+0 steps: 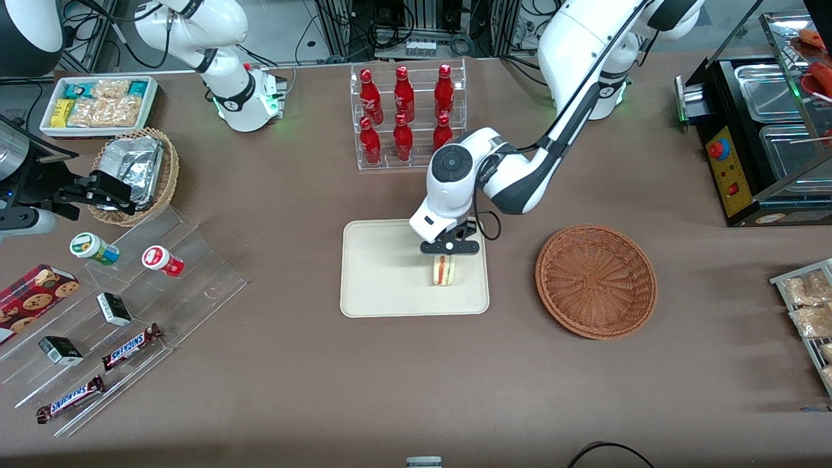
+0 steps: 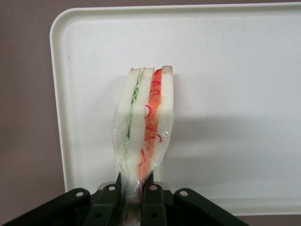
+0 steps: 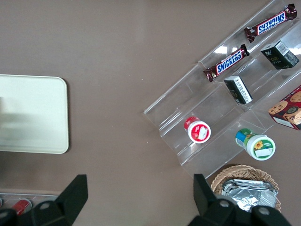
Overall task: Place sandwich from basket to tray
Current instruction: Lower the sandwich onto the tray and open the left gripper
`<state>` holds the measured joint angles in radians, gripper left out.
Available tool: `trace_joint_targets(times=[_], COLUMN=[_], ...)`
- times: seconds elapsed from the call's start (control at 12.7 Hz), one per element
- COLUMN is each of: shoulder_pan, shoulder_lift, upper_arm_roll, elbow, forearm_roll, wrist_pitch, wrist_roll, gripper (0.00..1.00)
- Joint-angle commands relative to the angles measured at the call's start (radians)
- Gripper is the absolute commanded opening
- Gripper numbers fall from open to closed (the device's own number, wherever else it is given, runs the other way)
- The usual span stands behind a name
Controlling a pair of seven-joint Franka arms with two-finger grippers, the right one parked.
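Sandwich (image 1: 444, 271) held over the tray (image 1: 383, 286) — gripper (image 1: 448, 250) clamped on its wrapped end, fingers (image 2: 153, 200) pinching the clear film and bread from both sides. Wedge hangs edge-on, with green filling in one gap and red-orange in the other; whether it touches the tray surface is unclear. It sits above the part of the tray nearest the basket (image 1: 596, 281) — that basket lies on the table beside the tray, toward the working arm's end.

front view high overhead, whole table; left wrist close above tray (image 2: 225, 56); both share tray.
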<state>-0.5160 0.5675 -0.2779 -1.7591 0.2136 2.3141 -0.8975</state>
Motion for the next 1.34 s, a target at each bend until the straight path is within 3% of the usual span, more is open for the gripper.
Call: trace_joint_targets(times=[0.0, 0.31, 0.39, 0.47, 0.87, 1.26], shoulder_pan=[-0.010, -0.010, -0.010, -0.010, -0.006, 0.033], shoulder_lift=[0.031, 0.041, 0.048, 0.054, 0.017, -0.119], upper_arm_roll=[0.005, 0.005, 0.003, 0.003, 0.002, 0.003], elbow=[0.032, 0.033, 0.035, 0.044, 0.050, 0.029], forearm_roll=[0.073, 0.104, 0.104, 0.115, 0.110, 0.115], wrist_pitch=[0.004, 0.027, 0.027, 0.027, 0.021, -0.077], wrist_roll=[-0.101, -0.133, -0.132, -0.132, -0.178, -0.156], gripper=[0.00, 0.00, 0.43, 0.99, 1.00, 1.00])
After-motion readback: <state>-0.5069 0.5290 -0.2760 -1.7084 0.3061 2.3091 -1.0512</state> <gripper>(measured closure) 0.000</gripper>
